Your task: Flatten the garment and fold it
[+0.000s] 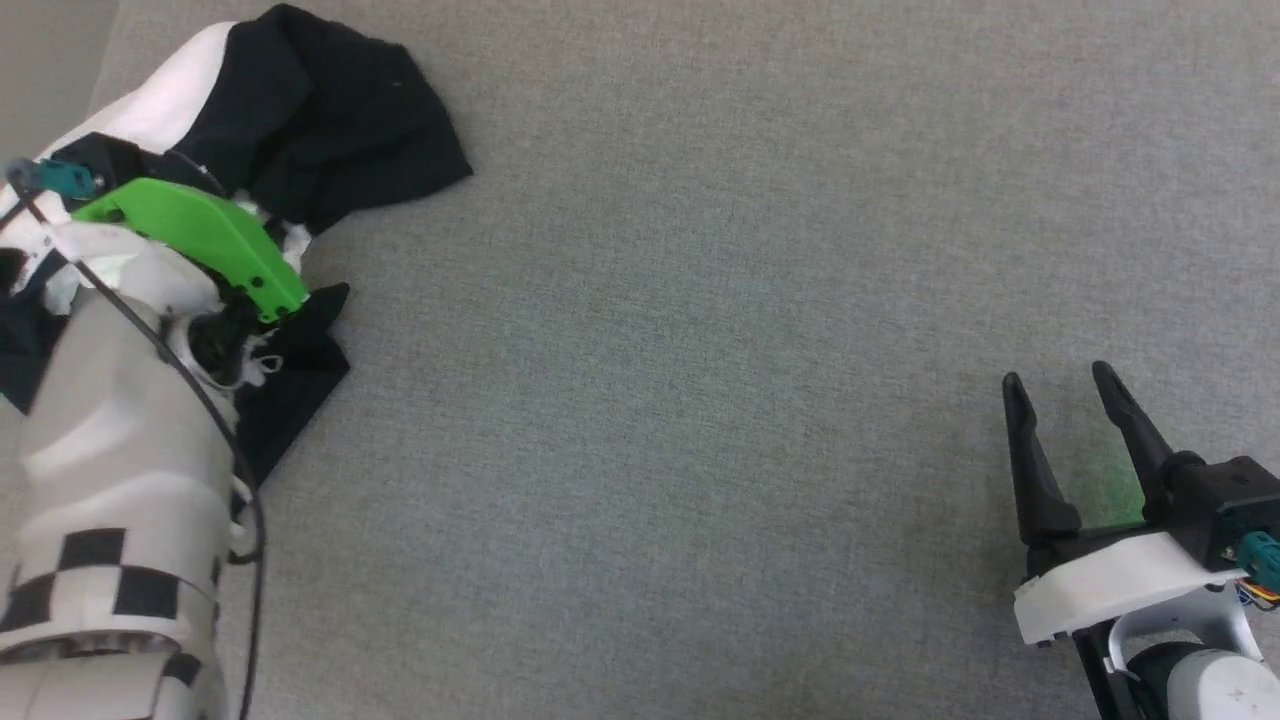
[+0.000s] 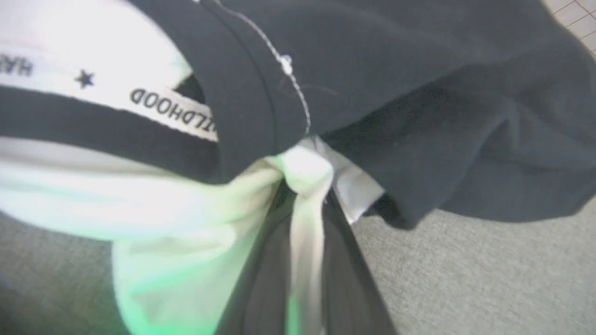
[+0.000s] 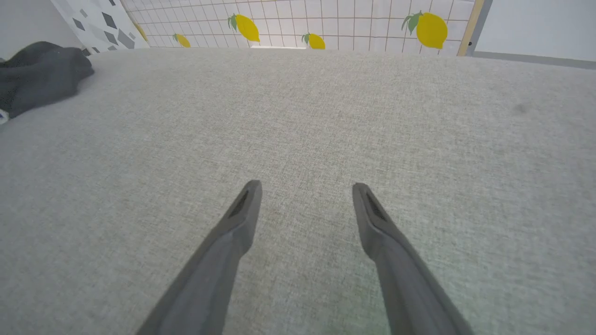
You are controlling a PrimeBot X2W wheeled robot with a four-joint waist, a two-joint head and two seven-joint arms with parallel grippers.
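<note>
Two grippers for you to check: your left gripper (image 2: 305, 186) is clamped onto a white fold of the garment (image 1: 330, 110), which sits bunched up at the far left of the grey surface (image 1: 700, 400). Your right gripper (image 1: 1056, 375) hangs spread wide, well apart from it.

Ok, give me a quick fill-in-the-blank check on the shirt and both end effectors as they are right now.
1. The left end effector pinches a ____ fold of the garment.
2. The right end effector sits over the bare grey surface with its jaws ____.
3. In the head view the garment lies bunched at the upper ____ corner.
4. The wall tiles behind the surface are printed with yellow ____.

Missing words: white; open; left; lemons.
</note>
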